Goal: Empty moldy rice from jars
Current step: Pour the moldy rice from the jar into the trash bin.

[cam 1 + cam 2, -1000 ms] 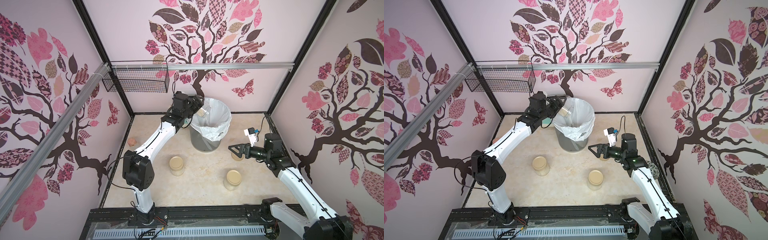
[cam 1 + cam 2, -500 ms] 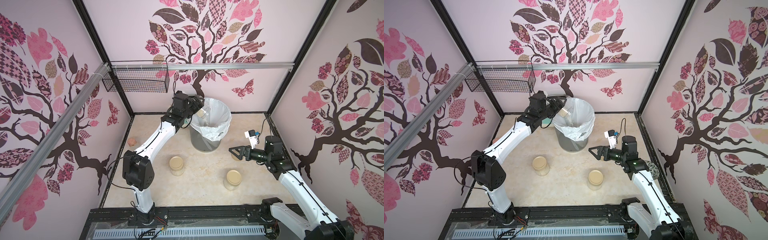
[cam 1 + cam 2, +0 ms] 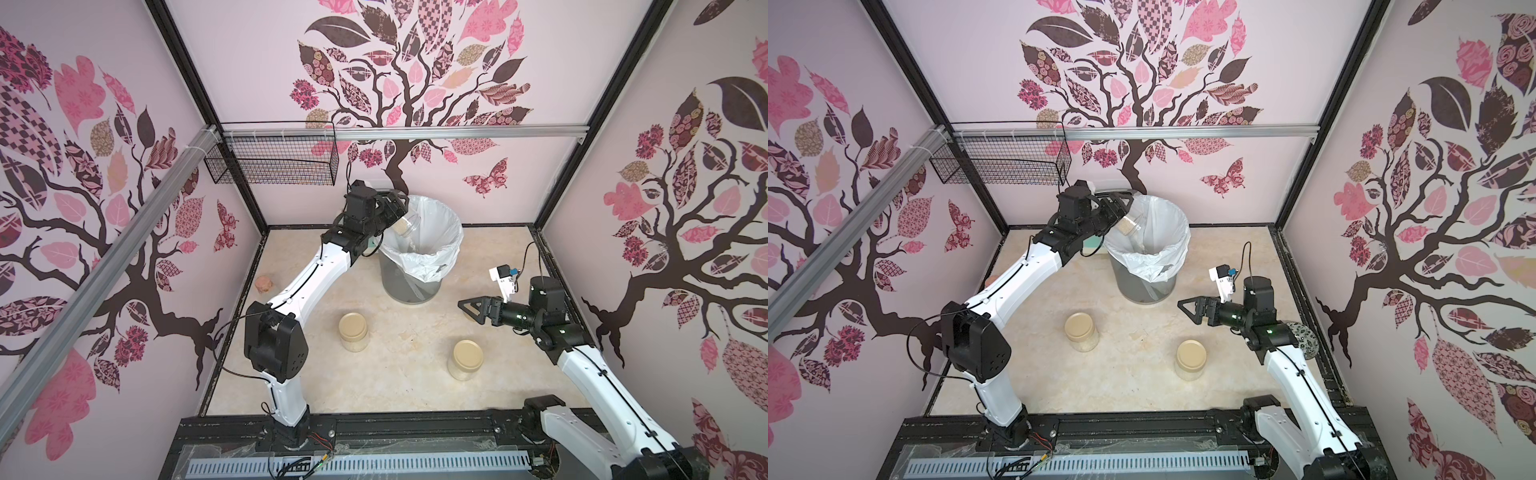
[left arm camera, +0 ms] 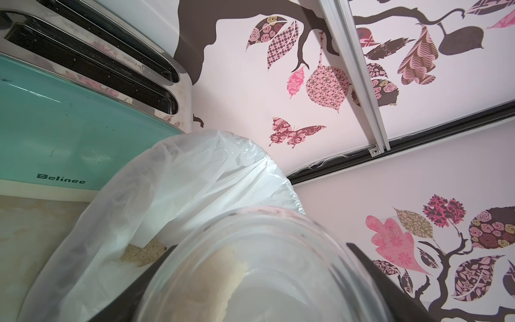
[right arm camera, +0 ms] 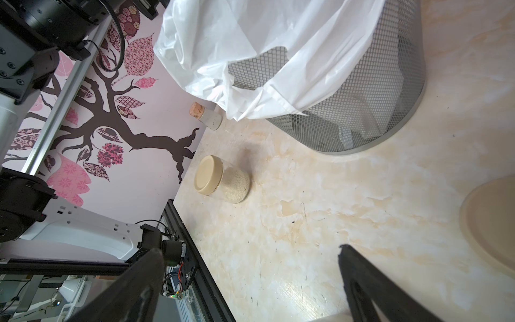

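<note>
Rice [image 4: 217, 278] sits in the open jar [image 3: 405, 226], which the left gripper [image 3: 397, 210] clamps tilted mouth-down over the bin [image 3: 409, 286]. More grains lie in the liner [image 4: 195, 178] just below that gripper. A toaster [image 4: 55, 125] stands close under its wrist, just beside the bin. A wire basket [image 3: 270, 160] hangs on the wall above and behind it. Beside the bin the right gripper [image 3: 469, 311] hovers empty, jaws spread wide. A lidded jar [image 3: 466, 358] stands near it, toward the base. Another lidded jar [image 3: 353, 330] stands well ahead of its fingers [image 5: 362, 278], across bare floor. A bottle [image 5: 207, 117] stands beyond that.
</note>
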Action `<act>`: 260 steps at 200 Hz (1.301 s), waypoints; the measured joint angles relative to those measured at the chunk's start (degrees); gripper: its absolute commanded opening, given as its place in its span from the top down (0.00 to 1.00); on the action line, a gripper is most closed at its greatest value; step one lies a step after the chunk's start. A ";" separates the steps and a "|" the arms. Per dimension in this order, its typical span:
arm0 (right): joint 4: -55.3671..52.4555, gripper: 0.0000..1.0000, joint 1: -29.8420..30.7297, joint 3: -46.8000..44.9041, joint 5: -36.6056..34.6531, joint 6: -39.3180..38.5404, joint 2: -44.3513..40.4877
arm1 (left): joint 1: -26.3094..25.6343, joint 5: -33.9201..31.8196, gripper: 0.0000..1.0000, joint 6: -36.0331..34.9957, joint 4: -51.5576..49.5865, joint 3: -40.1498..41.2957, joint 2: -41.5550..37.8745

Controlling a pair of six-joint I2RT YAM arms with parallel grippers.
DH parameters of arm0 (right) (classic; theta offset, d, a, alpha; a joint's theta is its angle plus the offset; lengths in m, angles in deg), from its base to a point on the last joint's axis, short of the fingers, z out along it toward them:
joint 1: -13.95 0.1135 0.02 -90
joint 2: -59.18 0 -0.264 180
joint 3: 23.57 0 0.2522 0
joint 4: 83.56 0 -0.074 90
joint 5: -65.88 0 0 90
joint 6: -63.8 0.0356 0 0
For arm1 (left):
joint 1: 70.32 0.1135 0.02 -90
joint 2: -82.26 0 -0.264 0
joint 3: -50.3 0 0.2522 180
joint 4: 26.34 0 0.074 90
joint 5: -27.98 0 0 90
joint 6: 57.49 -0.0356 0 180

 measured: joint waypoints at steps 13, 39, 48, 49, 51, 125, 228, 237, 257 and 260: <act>-0.02 0.01 0.00 0.00 0.13 0.00 -0.09 | 0.04 -0.13 0.41 -0.72 -0.15 -0.22 0.00; -0.57 0.00 0.00 -0.02 0.22 -0.02 -0.66 | 0.07 -0.70 0.41 -2.34 -1.20 -0.39 -0.24; -0.59 0.00 0.00 -0.09 0.26 -0.02 -0.90 | 0.07 -0.96 0.41 -2.93 -1.86 -0.39 -0.57; -0.59 0.00 0.00 -0.09 0.28 -0.02 -0.92 | 0.07 -0.98 0.41 -3.06 -1.95 -0.39 -0.61; -0.61 0.01 0.00 -0.09 0.28 -0.02 -0.96 | 0.07 -1.07 0.41 -3.21 -2.10 -0.39 -0.72; -0.81 0.00 0.00 -0.72 0.63 0.44 -1.66 | 0.07 -2.69 0.41 -9.07 -3.48 -0.39 -4.39; -0.79 0.01 0.00 -0.72 0.66 1.49 -2.78 | -0.20 -4.50 0.41 -16.85 -7.15 -4.72 -3.74; -0.85 0.00 0.00 -0.72 0.63 1.68 -2.78 | -0.35 -4.57 0.41 -17.73 -7.15 -5.55 -3.65; -1.05 0.00 0.00 -0.72 0.59 1.70 -2.89 | -0.57 -4.44 0.41 -19.56 -7.08 -7.15 -2.95; -1.11 0.01 0.00 -0.72 0.59 1.70 -2.93 | -0.63 -4.46 0.41 -19.89 -7.02 -7.34 -2.75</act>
